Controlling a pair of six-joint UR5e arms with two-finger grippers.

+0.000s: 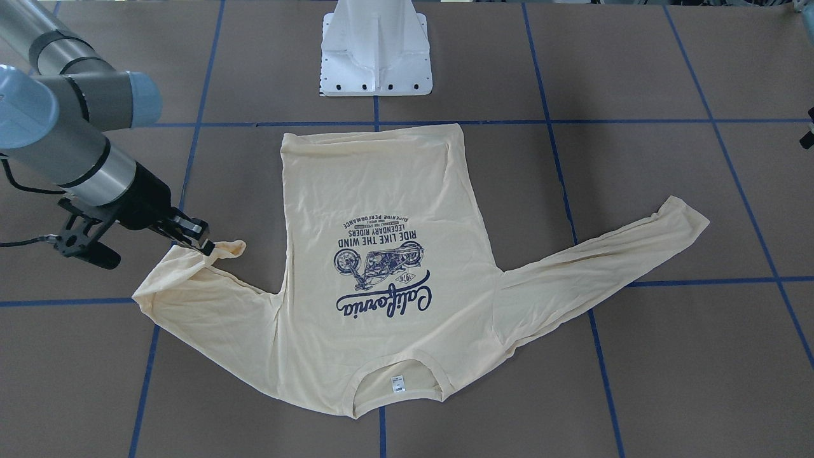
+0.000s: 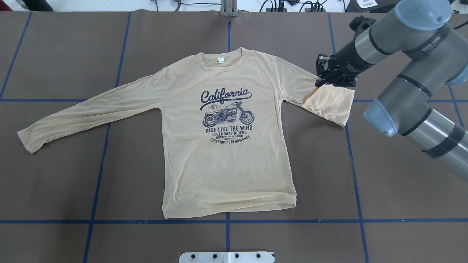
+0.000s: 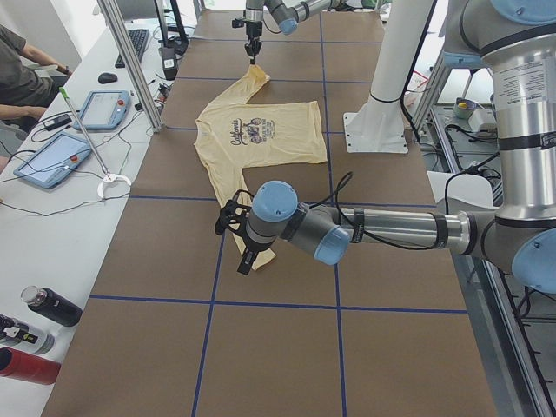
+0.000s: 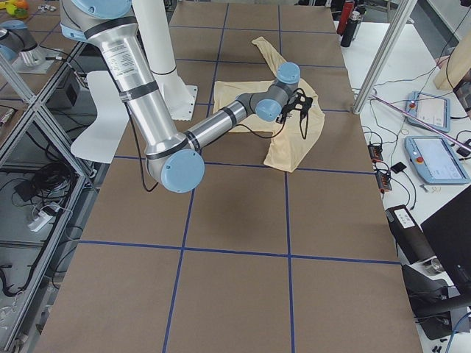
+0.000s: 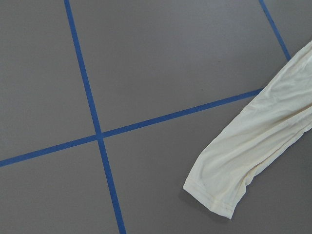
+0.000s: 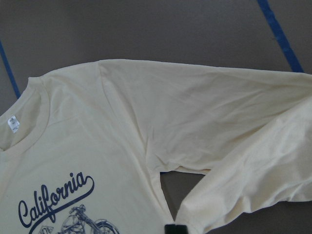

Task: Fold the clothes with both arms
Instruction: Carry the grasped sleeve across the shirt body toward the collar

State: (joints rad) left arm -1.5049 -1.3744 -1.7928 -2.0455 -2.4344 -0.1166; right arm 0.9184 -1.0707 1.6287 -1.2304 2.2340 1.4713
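The cream-yellow shirt (image 2: 226, 153) lies flat, print up, with its neck label (image 2: 221, 60) on the far side from the robot. My right gripper (image 2: 321, 81) is shut on the end of the shirt's sleeve on my right, which is doubled back toward the shoulder; the front-facing view shows the pinch (image 1: 202, 243). The other sleeve lies straight out, cuff (image 2: 29, 140) flat. My left gripper (image 3: 247, 261) shows only in the exterior left view, just above that cuff (image 5: 219, 195); it is open.
The white pedestal base (image 1: 376, 51) stands at the robot's edge of the brown table, which is marked with blue tape lines (image 2: 228, 221). A side bench with tablets (image 3: 61, 156) and bottles (image 3: 48, 306) runs along the table's far side.
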